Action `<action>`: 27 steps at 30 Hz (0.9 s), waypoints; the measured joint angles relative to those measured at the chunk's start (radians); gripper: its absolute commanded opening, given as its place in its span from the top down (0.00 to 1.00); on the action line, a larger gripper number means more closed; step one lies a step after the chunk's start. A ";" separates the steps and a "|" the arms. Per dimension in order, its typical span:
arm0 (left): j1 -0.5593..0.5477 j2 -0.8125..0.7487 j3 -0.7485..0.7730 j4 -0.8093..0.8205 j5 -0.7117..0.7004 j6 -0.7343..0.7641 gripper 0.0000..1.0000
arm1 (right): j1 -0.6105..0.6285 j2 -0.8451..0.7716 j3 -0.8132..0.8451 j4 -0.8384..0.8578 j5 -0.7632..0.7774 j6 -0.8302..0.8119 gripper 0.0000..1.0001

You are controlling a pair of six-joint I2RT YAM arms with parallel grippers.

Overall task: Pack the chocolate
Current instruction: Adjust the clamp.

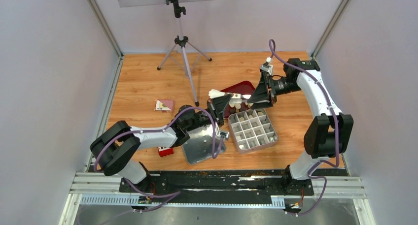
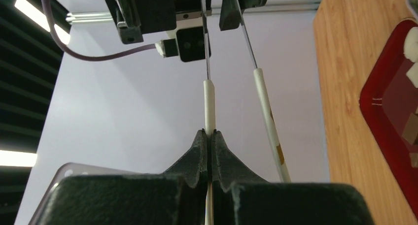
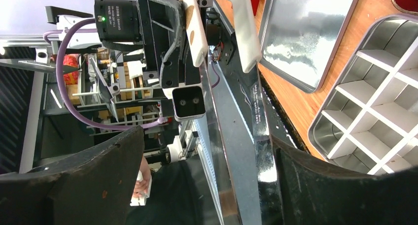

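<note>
The chocolate (image 1: 237, 106) is small cream and brown pieces on a red tray (image 1: 245, 86); about four pieces (image 2: 411, 42) show at the right edge of the left wrist view. My left gripper (image 1: 218, 103) is shut on one arm of white tongs (image 1: 215, 93). In the left wrist view that arm (image 2: 209, 104) runs between my jaws (image 2: 210, 134), with the other arm (image 2: 266, 112) free to the right. My right gripper (image 1: 256, 98) hovers over the tray's near edge, open and empty (image 3: 207, 185). It faces the tongs (image 3: 244, 28).
A metal box with white dividers (image 1: 252, 130) sits in front of the tray and shows in the right wrist view (image 3: 379, 112). Its metal lid (image 1: 201, 145) lies to the left. A small red block (image 1: 165, 151), a card (image 1: 164, 105) and a tripod (image 1: 183, 48) stand further left.
</note>
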 measured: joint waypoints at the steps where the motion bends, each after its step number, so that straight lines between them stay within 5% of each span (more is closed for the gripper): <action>1: 0.002 0.006 0.003 0.013 0.003 0.000 1.00 | 0.000 -0.008 -0.002 0.001 0.000 0.002 0.25; 9: 0.015 0.062 0.011 0.112 0.002 -0.022 1.00 | 0.000 -0.025 -0.047 0.059 0.005 0.075 0.54; 12: 0.016 0.065 0.016 0.129 -0.017 -0.032 0.91 | 0.000 -0.025 -0.047 0.083 0.012 0.095 0.62; 16: 0.014 0.074 0.020 0.133 -0.055 -0.042 0.90 | 0.006 -0.026 -0.047 0.114 0.031 0.111 0.71; 21: 0.010 0.085 0.020 0.134 -0.090 -0.049 0.52 | 0.019 -0.032 -0.049 0.138 0.059 0.116 0.75; 27: 0.007 0.083 -0.010 0.132 -0.134 -0.075 0.18 | 0.025 -0.043 -0.047 0.159 0.139 0.111 0.78</action>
